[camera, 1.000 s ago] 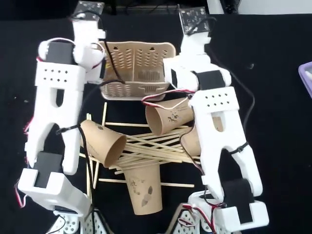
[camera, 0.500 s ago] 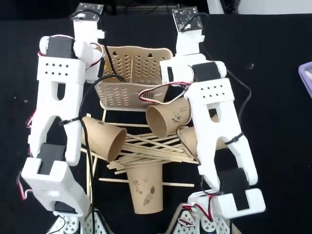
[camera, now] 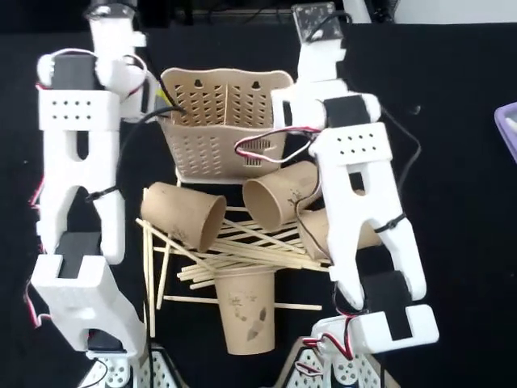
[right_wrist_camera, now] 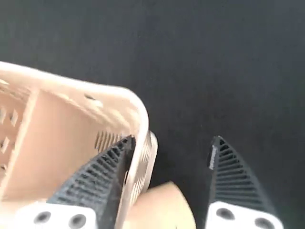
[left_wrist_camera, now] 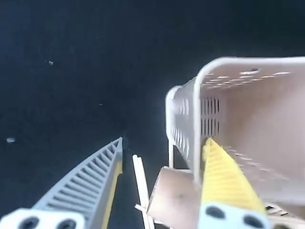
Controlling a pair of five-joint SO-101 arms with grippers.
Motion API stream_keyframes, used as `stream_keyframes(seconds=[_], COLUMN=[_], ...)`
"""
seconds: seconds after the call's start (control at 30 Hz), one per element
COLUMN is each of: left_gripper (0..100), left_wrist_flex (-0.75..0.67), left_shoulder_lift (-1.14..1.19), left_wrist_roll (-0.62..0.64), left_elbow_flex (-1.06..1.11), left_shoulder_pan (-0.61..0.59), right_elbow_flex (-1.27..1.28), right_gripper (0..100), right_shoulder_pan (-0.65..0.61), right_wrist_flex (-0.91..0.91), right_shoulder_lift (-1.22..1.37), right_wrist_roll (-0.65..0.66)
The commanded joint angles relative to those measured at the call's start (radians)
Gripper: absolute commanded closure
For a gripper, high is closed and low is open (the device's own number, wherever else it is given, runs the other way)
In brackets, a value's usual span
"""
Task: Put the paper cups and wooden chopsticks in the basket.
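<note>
Basket (camera: 226,153) rim sits within left end effector (left_wrist_camera: 164,140) and right end effector (right_wrist_camera: 173,138).

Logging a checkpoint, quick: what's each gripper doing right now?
Left gripper: open, astride the basket wall.
Right gripper: open, astride the basket's other side.

A robotics lab bench, by the black-topped table (camera: 464,210) carrying two white arms (camera: 81,153) with exposed wires (camera: 271,145).
</note>
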Motion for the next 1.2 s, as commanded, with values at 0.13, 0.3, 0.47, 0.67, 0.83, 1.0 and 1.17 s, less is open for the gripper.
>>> stream_keyframes(seconds=[0.13,0.3,0.47,0.67,0.83,1.0,1.17], left_gripper=[73,73,73,73,73,73,73], left_wrist_flex=[0.066,0.068,0.069,0.069,0.055,-0.137,-0.397], left_shoulder_lift=[-0.011,-0.015,-0.133,-0.416,-0.664,-0.868,-0.987], left_wrist_roll=[-0.011,-0.011,-0.014,-0.043,-0.121,-0.137,-0.137], left_elbow_flex=[-0.262,-0.321,-0.234,0.053,0.407,0.848,1.287], left_shoulder_pan=[-0.013,-0.022,-0.054,-0.058,-0.067,-0.196,-0.286], right_elbow_flex=[-0.179,-0.214,-0.248,-0.173,0.038,0.466,0.908], right_gripper=[74.0,74.0,74.0,74.0,74.0,74.0,74.0], right_shoulder_pan=[0.011,0.008,0.003,0.003,-0.002,0.0,-0.061], right_wrist_flex=[-0.025,0.048,0.209,0.359,0.384,0.226,-0.068], right_shoulder_lift=[-0.012,-0.056,-0.165,-0.269,-0.386,-0.565,-0.723], right_wrist_roll=[0.002,0.002,0.012,0.14,0.207,0.307,0.339])
